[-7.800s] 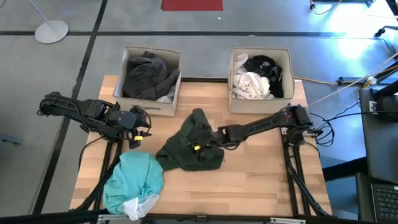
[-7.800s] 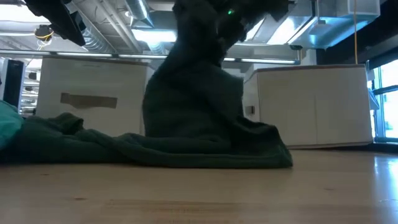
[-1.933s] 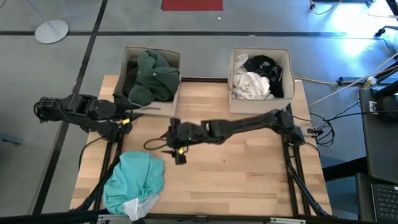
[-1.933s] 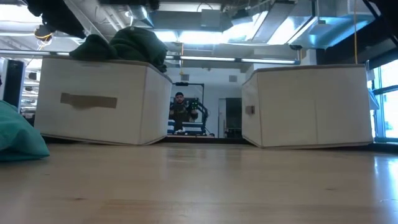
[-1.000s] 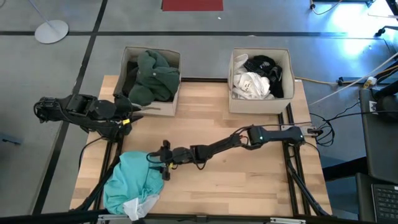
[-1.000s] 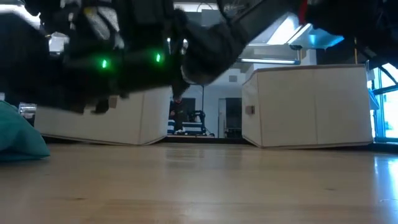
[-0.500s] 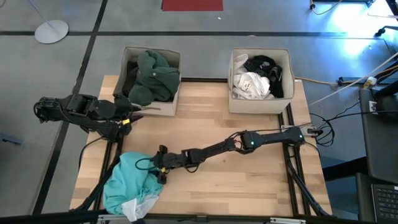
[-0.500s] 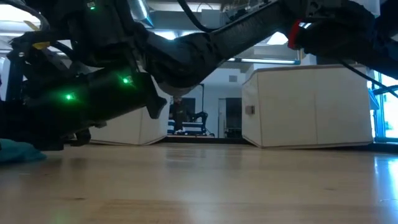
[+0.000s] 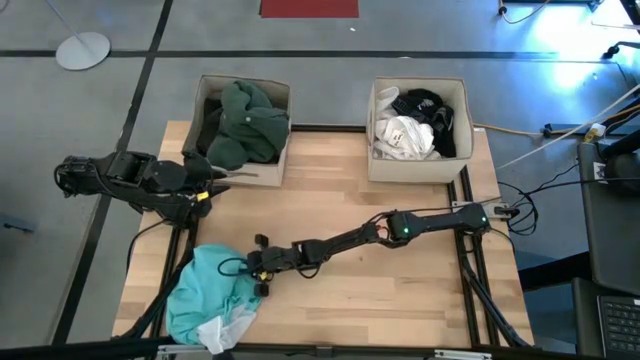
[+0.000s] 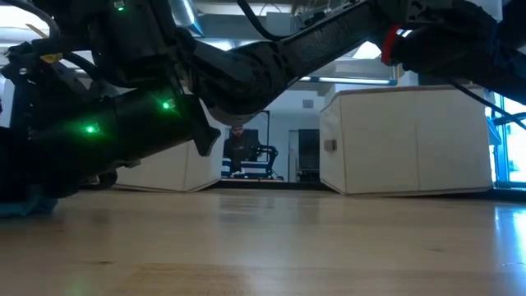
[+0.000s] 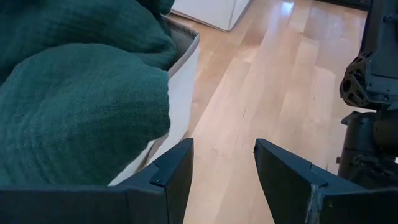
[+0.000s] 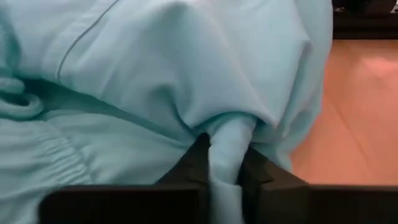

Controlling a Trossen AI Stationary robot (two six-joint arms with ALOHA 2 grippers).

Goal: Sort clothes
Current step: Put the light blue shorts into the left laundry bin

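A turquoise garment point(image 9: 210, 295) lies crumpled at the table's near left corner, with a white piece point(image 9: 222, 333) at its near edge. My right gripper point(image 9: 248, 272) reaches low across the table to the turquoise garment's right edge and is shut on it point(image 12: 186, 93). My left gripper point(image 9: 222, 177) is open and empty beside the left beige box point(image 9: 242, 173), which holds a dark green garment point(image 9: 243, 122); the green garment also shows in the left wrist view point(image 11: 74, 99). The right box point(image 9: 420, 165) holds white and black clothes point(image 9: 412, 125). My right gripper pinches a raised fold of the turquoise garment point(image 12: 229, 146) between its two fingers, at the garment's right edge. The fingers come nearly level from the table's right side. The rest of the garment lies slack on the table.
The two beige boxes stand at the table's far edge with a gap of bare wood point(image 9: 330, 160) between them. My right arm point(image 9: 400, 228) stretches low across the table's middle. A person shows in the room beyond point(image 10: 238, 148).
My right gripper has gone toward the table's near left corner, reached the turquoise garment's right edge and taken hold of a fold there. The garment's right edge is bunched where the fingers are. My left arm has moved a little.
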